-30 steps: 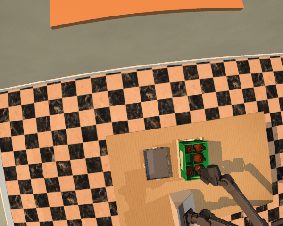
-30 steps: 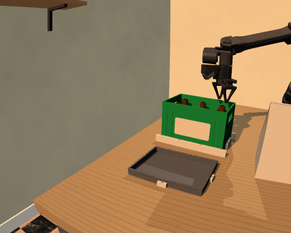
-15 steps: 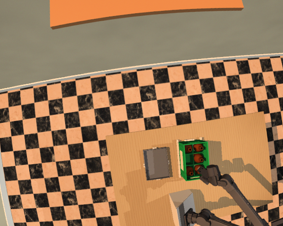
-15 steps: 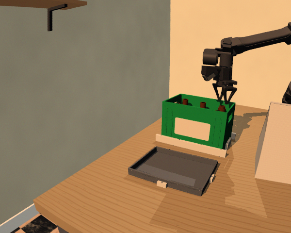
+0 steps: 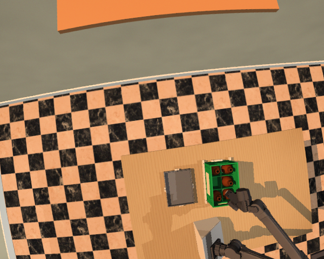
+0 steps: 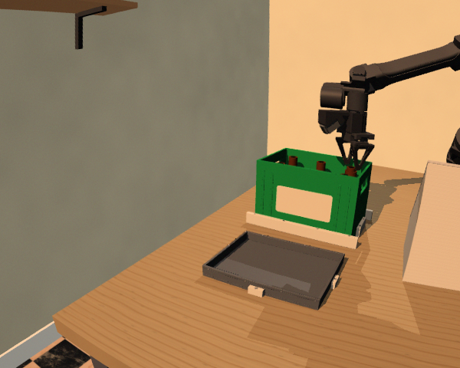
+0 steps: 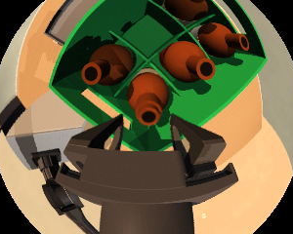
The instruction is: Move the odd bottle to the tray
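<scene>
A green crate (image 6: 313, 188) stands on the wooden table and holds several brown bottles upright; it also shows in the overhead view (image 5: 221, 183) and the wrist view (image 7: 161, 58). My gripper (image 6: 354, 160) hangs open just above the crate's far right corner, its fingertips on either side of the neck of the bottle (image 6: 350, 171) there, not closed on it. In the wrist view that bottle (image 7: 148, 97) lies just ahead of the gripper's (image 7: 148, 138) fingers. The dark grey tray (image 6: 275, 267) lies empty in front of the crate, also in the overhead view (image 5: 179, 186).
A pale wooden strip (image 6: 300, 229) runs along the crate's front foot. A tall beige box (image 6: 442, 228) stands to the right on the table. Small pale blocks (image 6: 255, 291) sit at the tray's rim. A shelf (image 6: 77, 11) hangs on the grey wall.
</scene>
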You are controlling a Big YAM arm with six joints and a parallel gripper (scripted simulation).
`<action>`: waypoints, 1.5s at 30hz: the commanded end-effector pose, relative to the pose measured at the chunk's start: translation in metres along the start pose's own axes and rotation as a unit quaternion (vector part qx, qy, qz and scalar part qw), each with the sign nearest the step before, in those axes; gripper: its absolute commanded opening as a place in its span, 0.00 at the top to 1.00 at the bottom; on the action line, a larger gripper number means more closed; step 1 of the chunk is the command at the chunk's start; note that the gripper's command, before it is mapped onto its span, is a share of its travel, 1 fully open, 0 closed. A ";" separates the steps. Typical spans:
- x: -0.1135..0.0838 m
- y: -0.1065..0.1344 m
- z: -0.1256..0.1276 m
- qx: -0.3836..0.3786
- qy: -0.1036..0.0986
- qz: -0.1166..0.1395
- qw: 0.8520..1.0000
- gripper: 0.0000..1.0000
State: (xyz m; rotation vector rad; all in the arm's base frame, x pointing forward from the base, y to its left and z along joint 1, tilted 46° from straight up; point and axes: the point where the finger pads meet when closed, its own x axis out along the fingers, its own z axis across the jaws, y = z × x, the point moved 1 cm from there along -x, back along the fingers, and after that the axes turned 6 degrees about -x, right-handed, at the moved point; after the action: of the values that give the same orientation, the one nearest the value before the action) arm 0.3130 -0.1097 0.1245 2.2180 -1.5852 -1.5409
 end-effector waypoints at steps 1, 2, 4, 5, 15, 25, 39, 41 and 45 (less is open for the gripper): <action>0.008 -0.001 -0.005 -0.003 -0.002 0.005 1.000 0.39; 0.006 -0.003 -0.012 0.003 0.002 0.001 1.000 0.39; 0.013 0.000 -0.002 -0.005 -0.004 0.007 1.000 0.39; 0.014 0.000 -0.002 -0.005 -0.004 0.007 1.000 0.39; 0.023 -0.001 -0.005 -0.003 -0.002 0.005 1.000 0.39; 0.026 -0.001 -0.007 -0.001 -0.001 0.004 1.000 0.39; 0.029 0.000 -0.004 -0.002 -0.003 0.006 1.000 0.39; 0.029 0.000 -0.004 -0.002 -0.003 0.006 1.000 0.39; 0.029 0.000 -0.004 -0.002 -0.003 0.006 1.000 0.39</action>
State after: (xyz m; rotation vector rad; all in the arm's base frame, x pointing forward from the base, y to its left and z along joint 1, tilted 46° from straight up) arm 0.3159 -0.1255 0.1114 2.2212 -1.5767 -1.5377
